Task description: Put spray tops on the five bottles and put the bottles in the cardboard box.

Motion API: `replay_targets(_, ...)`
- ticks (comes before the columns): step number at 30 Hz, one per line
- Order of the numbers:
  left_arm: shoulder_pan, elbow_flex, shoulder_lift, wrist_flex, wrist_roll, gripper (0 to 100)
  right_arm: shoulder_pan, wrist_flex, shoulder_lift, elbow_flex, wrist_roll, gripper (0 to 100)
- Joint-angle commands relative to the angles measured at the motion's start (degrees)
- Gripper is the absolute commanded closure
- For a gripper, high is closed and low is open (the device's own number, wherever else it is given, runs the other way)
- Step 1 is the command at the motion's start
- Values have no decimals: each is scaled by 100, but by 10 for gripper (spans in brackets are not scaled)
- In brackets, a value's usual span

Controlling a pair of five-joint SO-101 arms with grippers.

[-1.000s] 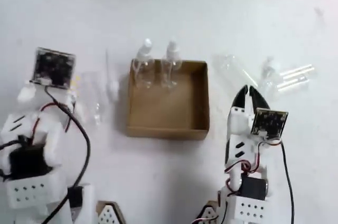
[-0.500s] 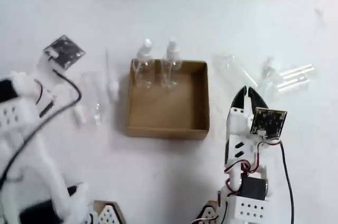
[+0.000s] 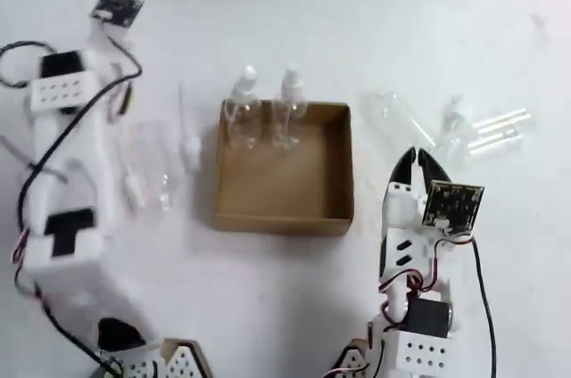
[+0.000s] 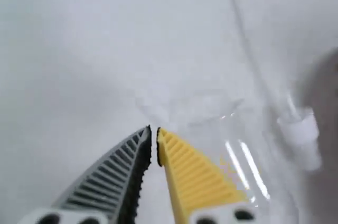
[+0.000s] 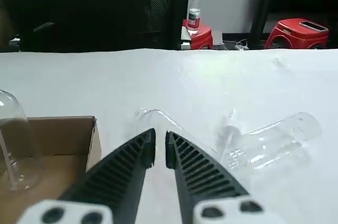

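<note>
Left tool (image 4: 153, 131), jaws shut and empty, has swung far out over the white bench (image 3: 357, 30) to hover by the clear uncapped plastic bottle (image 3: 159, 168) lying left of the brown cardboard box (image 3: 284, 223); capping looks next. Right tool (image 3: 417, 153) rests slightly open.

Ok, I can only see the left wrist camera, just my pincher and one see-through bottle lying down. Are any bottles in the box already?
Observer: Yes. Two capped bottles stand in the cardboard box, side by side against its far wall.
Operator: Where are the other ones?
Observer: At least two loose bottles lie on the table on the right side of the box.
Operator: What about the other arm?
Observer: The right gripper holds nothing. It sits just off the box's right side, pointing toward those loose bottles.
</note>
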Motion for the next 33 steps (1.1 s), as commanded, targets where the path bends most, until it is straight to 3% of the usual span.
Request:
replay_targets(1, 549, -1187, 945, -149, 791, 976, 22, 40, -4, 62, -9, 978)
replay_targets(6, 778, -2136, 1701, 70, 782, 965, 22, 40, -4, 62, -9, 978)
replay_targets(11, 796, -2760, 2237, 642, 782, 810, 22, 40, -4, 62, -9, 978)
replay_targets(18, 593, -3332, 2826, 1213, 738, 819, 22, 40, -4, 62, -9, 978)
replay_targets(27, -268, -3938, 2905, 2426, -703, 820, 22, 40, -4, 62, -9, 978)
replay_targets(33, -936, -3947, 2862, 3138, -1925, 877, 22, 40, -4, 62, -9, 978)
